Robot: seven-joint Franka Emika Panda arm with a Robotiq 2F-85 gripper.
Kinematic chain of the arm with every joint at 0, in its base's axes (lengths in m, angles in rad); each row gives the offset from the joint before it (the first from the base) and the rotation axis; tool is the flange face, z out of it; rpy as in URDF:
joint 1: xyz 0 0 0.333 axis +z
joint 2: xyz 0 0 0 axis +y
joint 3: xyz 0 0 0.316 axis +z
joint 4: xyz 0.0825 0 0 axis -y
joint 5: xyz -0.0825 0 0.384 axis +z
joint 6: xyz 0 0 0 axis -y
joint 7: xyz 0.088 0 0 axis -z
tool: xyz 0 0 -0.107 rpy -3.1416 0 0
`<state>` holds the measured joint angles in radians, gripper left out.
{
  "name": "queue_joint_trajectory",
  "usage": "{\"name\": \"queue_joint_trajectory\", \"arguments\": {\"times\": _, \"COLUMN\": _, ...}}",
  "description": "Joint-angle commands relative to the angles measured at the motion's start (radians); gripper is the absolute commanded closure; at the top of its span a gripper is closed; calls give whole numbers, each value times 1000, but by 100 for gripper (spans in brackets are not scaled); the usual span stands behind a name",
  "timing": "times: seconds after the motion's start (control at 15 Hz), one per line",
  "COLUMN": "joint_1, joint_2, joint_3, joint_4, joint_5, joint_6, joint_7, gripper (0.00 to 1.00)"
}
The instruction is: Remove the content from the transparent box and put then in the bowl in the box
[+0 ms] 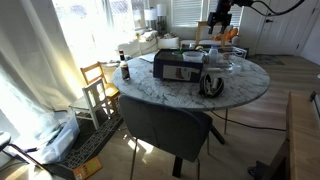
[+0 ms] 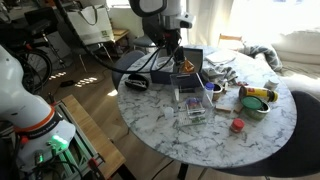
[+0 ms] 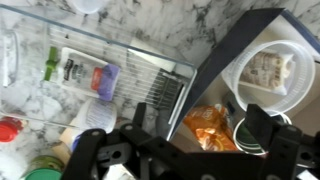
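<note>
In the wrist view the transparent box [image 3: 110, 85] lies on the marble at the left and holds several small packets, one with a purple end [image 3: 100, 78]. The large dark box [image 3: 225, 55] is at the right. In it are a white bowl [image 3: 268, 68] with a pale packet, a green-rimmed bowl [image 3: 248, 132] and an orange packet [image 3: 205, 125]. My gripper [image 3: 198, 118] is open over the dark box, its fingers wide on either side of the orange packet. In an exterior view the gripper [image 2: 180, 60] hangs above the dark box [image 2: 160, 66], next to the transparent box [image 2: 190, 100].
A black-and-yellow round object [image 2: 256, 100], a small red item [image 2: 237, 125] and other small things lie on the round marble table [image 2: 210, 135]. A black device [image 2: 135, 83] sits near the table's edge. Chairs stand around the table [image 1: 165, 125].
</note>
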<state>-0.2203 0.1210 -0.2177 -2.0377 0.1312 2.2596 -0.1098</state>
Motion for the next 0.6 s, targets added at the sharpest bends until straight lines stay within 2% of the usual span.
{"name": "queue_joint_trajectory", "arguments": {"times": 0.0, "joint_1": -18, "joint_2": 23, "joint_3": -36, "joint_4": -24, "joint_5": -122, "joint_6": 36, "joint_7": 113, "gripper": 0}}
{"name": "queue_joint_trajectory", "arguments": {"times": 0.2, "joint_1": -34, "joint_2": 70, "joint_3": -66, "joint_4": -12, "joint_5": -184, "joint_6": 55, "joint_7": 185, "gripper": 0}}
{"name": "queue_joint_trajectory", "arguments": {"times": 0.53, "joint_1": -47, "joint_2": 173, "joint_3": -95, "joint_4": 36, "joint_5": -221, "joint_6": 84, "joint_7": 266, "gripper": 0}}
